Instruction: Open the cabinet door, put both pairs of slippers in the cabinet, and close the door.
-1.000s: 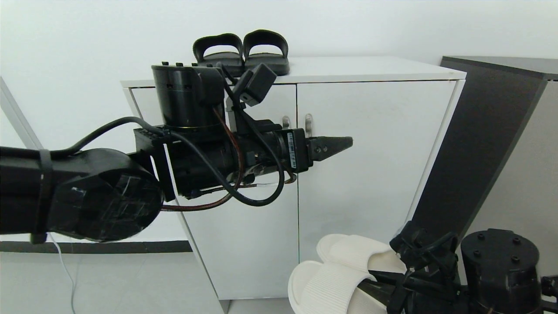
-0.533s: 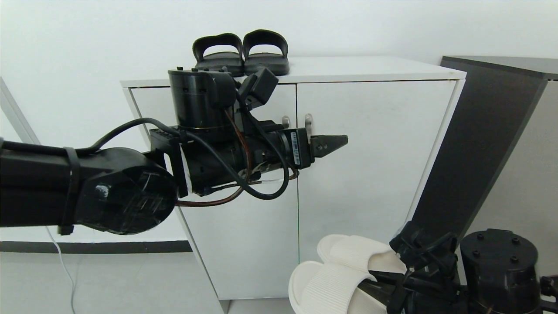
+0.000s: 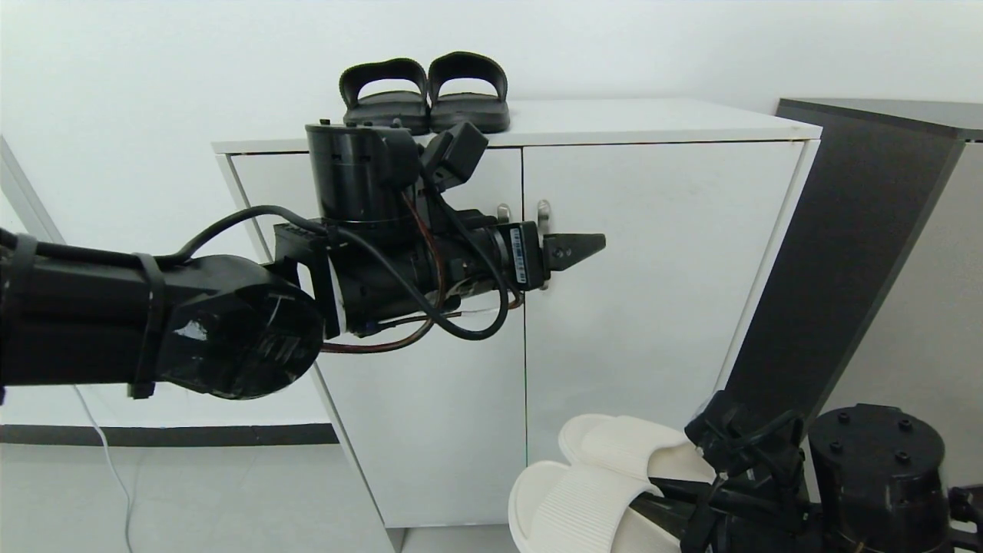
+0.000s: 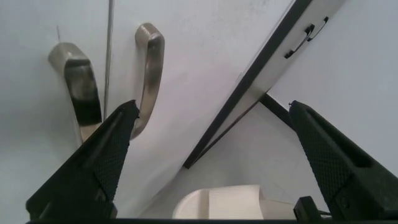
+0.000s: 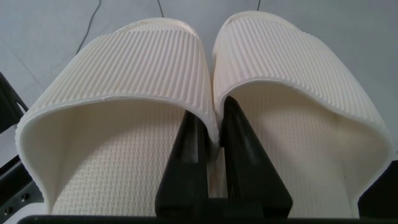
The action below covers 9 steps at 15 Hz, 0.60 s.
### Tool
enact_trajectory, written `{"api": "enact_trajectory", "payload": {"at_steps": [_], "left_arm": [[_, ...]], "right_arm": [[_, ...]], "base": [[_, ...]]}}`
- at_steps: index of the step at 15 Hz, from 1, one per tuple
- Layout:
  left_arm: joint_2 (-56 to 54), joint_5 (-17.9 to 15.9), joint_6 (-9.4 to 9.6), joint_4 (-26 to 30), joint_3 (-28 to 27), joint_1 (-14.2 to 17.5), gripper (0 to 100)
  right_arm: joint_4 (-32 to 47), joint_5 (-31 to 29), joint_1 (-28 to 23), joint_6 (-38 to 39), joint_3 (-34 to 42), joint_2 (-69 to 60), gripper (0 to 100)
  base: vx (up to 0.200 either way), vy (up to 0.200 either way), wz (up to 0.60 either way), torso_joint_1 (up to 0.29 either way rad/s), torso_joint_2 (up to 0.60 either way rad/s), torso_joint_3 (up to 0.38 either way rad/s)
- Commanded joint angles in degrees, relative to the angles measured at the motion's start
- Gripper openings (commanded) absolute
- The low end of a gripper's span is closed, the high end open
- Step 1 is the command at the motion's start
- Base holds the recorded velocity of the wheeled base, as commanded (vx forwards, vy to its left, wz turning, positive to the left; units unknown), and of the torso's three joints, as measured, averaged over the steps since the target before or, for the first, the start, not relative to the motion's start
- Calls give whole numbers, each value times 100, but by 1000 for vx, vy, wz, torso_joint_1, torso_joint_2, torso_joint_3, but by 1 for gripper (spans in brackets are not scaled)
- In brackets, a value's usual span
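Step in hand: judged to be opening the door; both doors of the white cabinet (image 3: 653, 307) are shut.
Left gripper (image 3: 591, 246): level with the handles at the middle seam, just in front of the door faces. Its fingers (image 4: 102, 165) are spread wide and hold nothing.
Handles: the right door handle (image 4: 149, 74) and left door handle (image 4: 78, 81) stand side by side. Both lie next to one finger, not between the two.
Right gripper (image 5: 214, 124): low at the near right, fingers pinching together the inner strap edges of the white slippers (image 3: 607, 476).
Black slippers (image 3: 426, 92): paired on the cabinet top, towards its left.
Doing it well: the gripper probably needs to shift sideways until one handle sits squarely between the fingers. It would then pinch that handle and pull along the door's hinge arc.
Risk: closing now would likely miss or catch both handles. The swinging door could also brush the held slippers.
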Motion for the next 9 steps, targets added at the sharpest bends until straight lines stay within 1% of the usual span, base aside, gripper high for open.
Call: {"api": "enact_trajectory", "payload": {"at_steps": [1, 5, 6, 7, 9], "left_arm": [[141, -1, -6, -3, -116, 6, 100], [361, -1, -15, 14, -344, 23, 100], [361, -1, -24, 14, -344, 41, 0], [361, -1, -24, 14, -336, 41, 0], [326, -1, -147, 6, -309, 49, 0]], "right_arm": [[-4, 2, 1, -2, 7, 8, 0], [5, 2, 1, -2, 7, 26, 0], [5, 2, -7, -2, 16, 26, 0], [5, 10, -7, -2, 16, 26, 0], [5, 10, -7, -2, 25, 26, 0]], "base": [[0, 0, 0, 0, 0, 0], [0, 0, 0, 0, 0, 0], [0, 0, 0, 0, 0, 0], [0, 0, 0, 0, 0, 0], [0, 0, 0, 0, 0, 0]]}}
